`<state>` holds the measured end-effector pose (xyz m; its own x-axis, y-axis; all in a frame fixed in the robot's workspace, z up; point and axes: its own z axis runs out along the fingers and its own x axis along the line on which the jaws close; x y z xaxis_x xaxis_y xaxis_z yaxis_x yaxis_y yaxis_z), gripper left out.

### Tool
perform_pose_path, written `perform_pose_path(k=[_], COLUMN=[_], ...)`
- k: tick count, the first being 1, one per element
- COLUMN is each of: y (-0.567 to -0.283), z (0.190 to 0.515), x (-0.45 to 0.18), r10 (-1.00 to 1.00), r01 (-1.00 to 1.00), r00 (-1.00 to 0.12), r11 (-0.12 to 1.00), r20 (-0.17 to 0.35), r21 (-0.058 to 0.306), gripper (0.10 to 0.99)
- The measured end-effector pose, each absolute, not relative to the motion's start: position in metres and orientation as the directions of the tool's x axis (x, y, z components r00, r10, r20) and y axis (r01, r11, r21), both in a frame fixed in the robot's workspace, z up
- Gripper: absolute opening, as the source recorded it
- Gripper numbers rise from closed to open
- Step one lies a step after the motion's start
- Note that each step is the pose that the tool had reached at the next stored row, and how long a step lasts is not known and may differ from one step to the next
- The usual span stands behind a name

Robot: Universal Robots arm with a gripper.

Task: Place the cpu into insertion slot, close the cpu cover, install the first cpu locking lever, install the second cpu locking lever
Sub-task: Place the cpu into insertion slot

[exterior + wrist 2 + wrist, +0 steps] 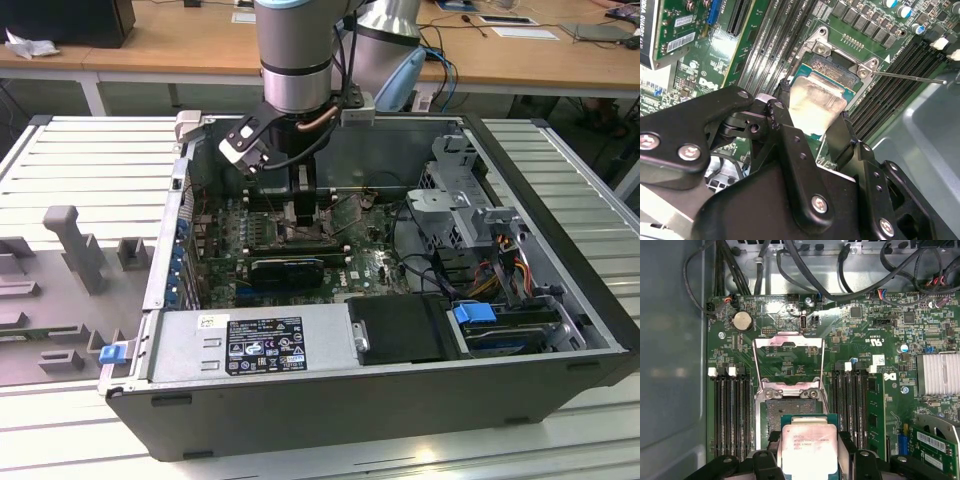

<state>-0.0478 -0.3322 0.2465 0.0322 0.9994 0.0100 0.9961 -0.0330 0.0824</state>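
Silver-grey metal, a little stained, tops the chip [807, 450], and the claw [809, 437] grips it by two opposite edges, one black finger [846, 450] pressed to each side in both wrist views. The chip sits level over the socket [785, 412] but not squarely on it. In the first wrist view it covers the part nearest the claw, and the dull contact field lies bare beyond the chip's green rim; whether the two touch I cannot tell. The cover plate [788, 343] is swung open on the socket's far edge, with green circuit board [880, 340] showing through its window. Long black memory slots [732, 410] run along both sides of the socket, and a round coin battery [742, 320] sits near the board's corner past the cover plate. In the second wrist view a thin wire lever [910, 77] juts from one socket corner out over the memory slots. In the exterior view the arm [295, 60] reaches straight down into the open computer case [330, 400] — close to the case's back wall — and the case lies on a slatted metal table [80, 160].
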Motion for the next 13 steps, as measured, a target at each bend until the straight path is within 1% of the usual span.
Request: perform_pose_path(k=[13], y=[-0.3313], z=[0.2457], x=[-0.0478], r10=[0.999], r01=[0.996], r00=[0.032], r11=[-0.033], r20=[0.01], r21=[0.082], gripper=[0.533])
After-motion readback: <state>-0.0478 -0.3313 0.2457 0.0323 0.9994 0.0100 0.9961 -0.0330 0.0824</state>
